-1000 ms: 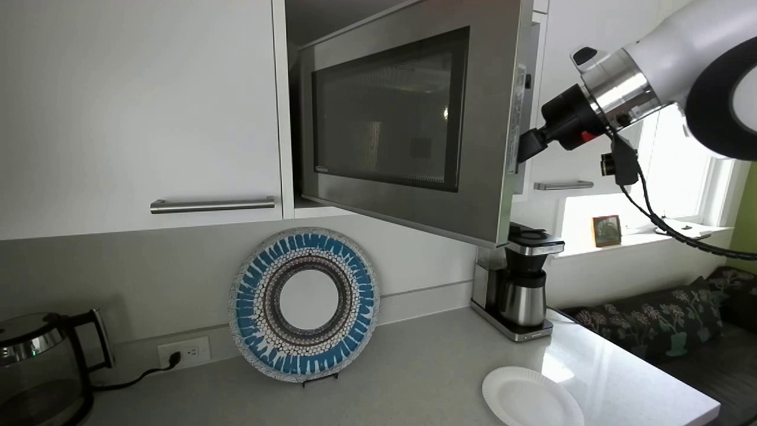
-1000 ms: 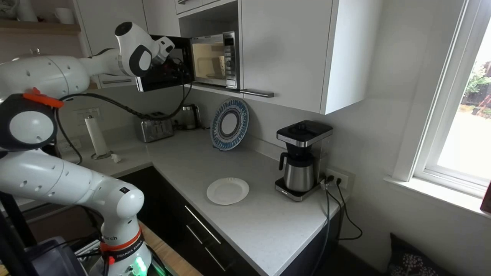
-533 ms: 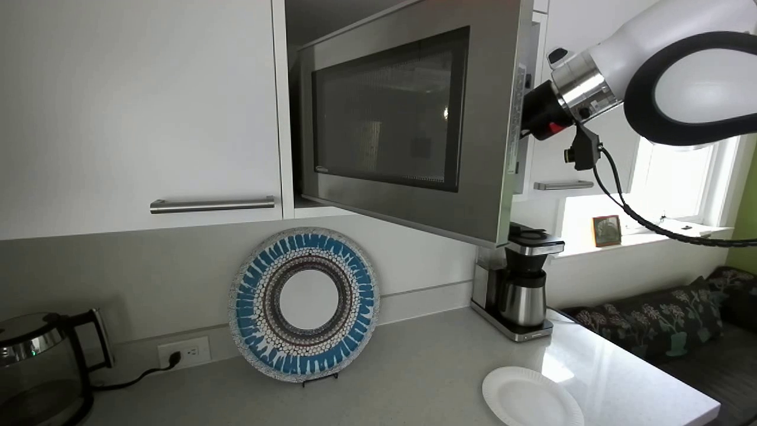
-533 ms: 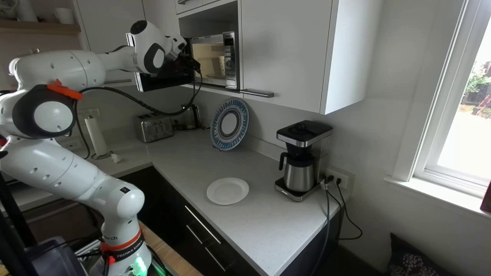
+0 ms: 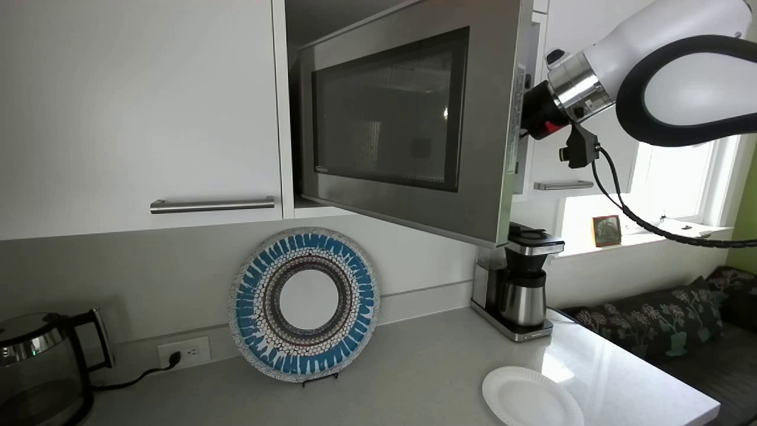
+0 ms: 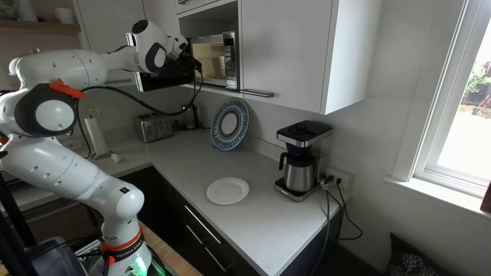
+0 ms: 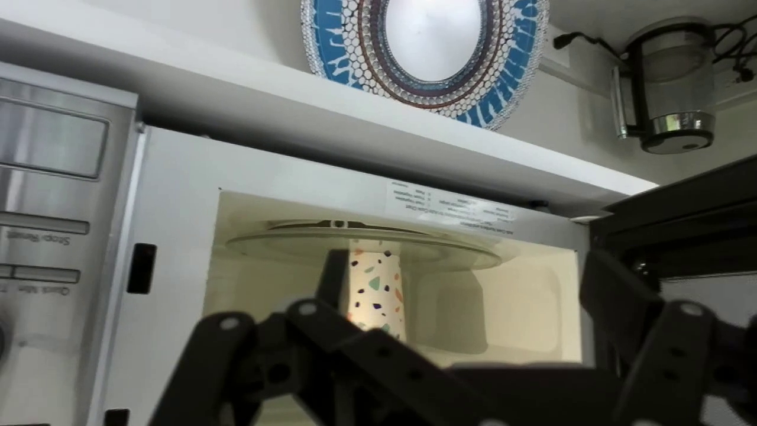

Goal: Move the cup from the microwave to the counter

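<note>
The cup (image 7: pixel 378 290) is tall and cream with coloured specks. It stands on the glass turntable inside the lit microwave (image 7: pixel 171 177); the wrist picture is upside down. The cup (image 6: pixel 221 66) also shows through the microwave opening in an exterior view. The microwave's door (image 5: pixel 488 130) stands open. My gripper (image 7: pixel 473 278) is open and empty in front of the opening. One finger overlaps the cup's left edge in the wrist view, the other lies far right near the door; touching cannot be told. The door hides the fingertips in an exterior view. The counter (image 6: pixel 253 222) lies below.
A white plate (image 6: pixel 228 191) lies on the counter near the coffee maker (image 6: pixel 299 174). A blue patterned disc (image 5: pixel 248 307) leans on the wall under the microwave. A toaster (image 6: pixel 154 128) and a glass kettle (image 5: pixel 41 367) stand farther along. The microwave's control panel (image 7: pixel 53 236) borders the opening.
My arm has moved toward the microwave opening, and the gripper has passed behind the open door's edge in an exterior view. In the last half second it moved only slightly.
</note>
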### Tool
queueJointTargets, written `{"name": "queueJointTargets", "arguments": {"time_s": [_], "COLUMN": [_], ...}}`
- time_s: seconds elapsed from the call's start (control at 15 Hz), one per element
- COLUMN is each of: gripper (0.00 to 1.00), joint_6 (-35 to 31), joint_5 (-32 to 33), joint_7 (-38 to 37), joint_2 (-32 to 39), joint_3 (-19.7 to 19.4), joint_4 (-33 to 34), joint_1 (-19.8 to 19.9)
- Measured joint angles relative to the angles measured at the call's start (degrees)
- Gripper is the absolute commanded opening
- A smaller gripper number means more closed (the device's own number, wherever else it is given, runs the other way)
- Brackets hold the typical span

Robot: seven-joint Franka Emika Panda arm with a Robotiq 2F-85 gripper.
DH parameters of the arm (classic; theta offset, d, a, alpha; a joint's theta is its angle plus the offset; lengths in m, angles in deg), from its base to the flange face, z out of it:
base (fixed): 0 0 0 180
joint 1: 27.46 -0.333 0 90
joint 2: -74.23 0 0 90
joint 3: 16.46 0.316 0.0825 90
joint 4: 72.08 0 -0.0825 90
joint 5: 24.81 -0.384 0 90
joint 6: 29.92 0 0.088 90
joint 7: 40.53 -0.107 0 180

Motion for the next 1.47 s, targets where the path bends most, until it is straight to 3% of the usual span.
{"name": "queueJointTargets", "arguments": {"time_s": [0.47,1.47], "gripper": [1.00,1.00], "joint_6": [-6.44,-16.72], "joint_5": [7.88,24.68], "joint_7": [-13.46,-33.68], "joint_2": [5.27,20.56], "joint_3": [5.99,18.63], "joint_4": [2.14,13.82], "joint_1": [8.53,19.86]}}
